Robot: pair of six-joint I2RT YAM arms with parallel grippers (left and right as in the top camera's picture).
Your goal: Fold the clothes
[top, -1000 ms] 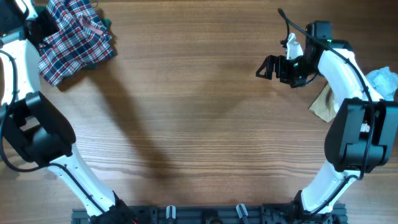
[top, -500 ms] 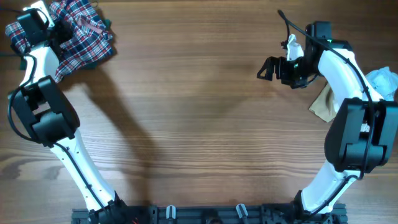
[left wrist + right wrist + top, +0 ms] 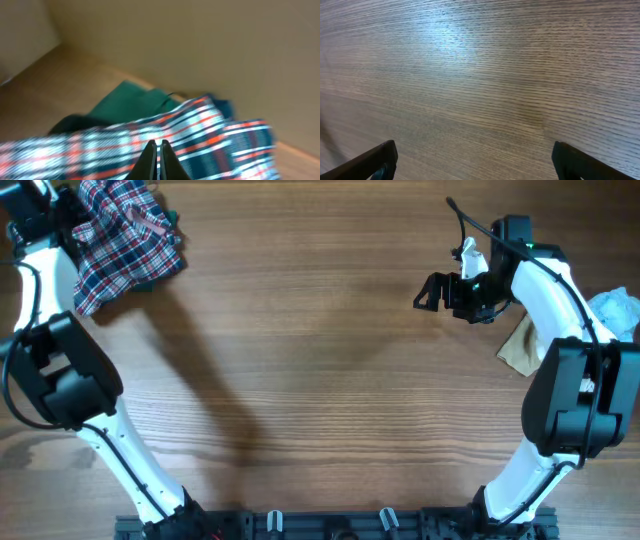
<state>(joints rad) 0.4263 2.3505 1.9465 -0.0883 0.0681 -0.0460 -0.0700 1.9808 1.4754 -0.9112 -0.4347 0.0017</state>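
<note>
The plaid garment (image 3: 125, 240), red, navy and white, lies bunched at the table's far left corner, with a pinkish strip on top. My left gripper (image 3: 68, 208) is at its left edge. In the left wrist view the left gripper (image 3: 160, 146) is shut, with the plaid garment (image 3: 215, 130) spread blurred right at its tips. It seems to pinch the cloth. My right gripper (image 3: 432, 288) hangs over bare wood at the far right, open and empty. In the right wrist view the right gripper (image 3: 480, 165) shows only its two fingertips (image 3: 380, 159), wide apart above the table.
A green cloth (image 3: 130, 102) lies under the plaid, also peeking out in the overhead view (image 3: 170, 220). A tan cloth (image 3: 520, 345) and a light blue cloth (image 3: 615, 310) lie at the right edge by the right arm. A wall stands behind the left corner.
My left wrist swung right and then back left at the corner, and the garment's left edge shifted left and back with it. The right arm has not moved.
</note>
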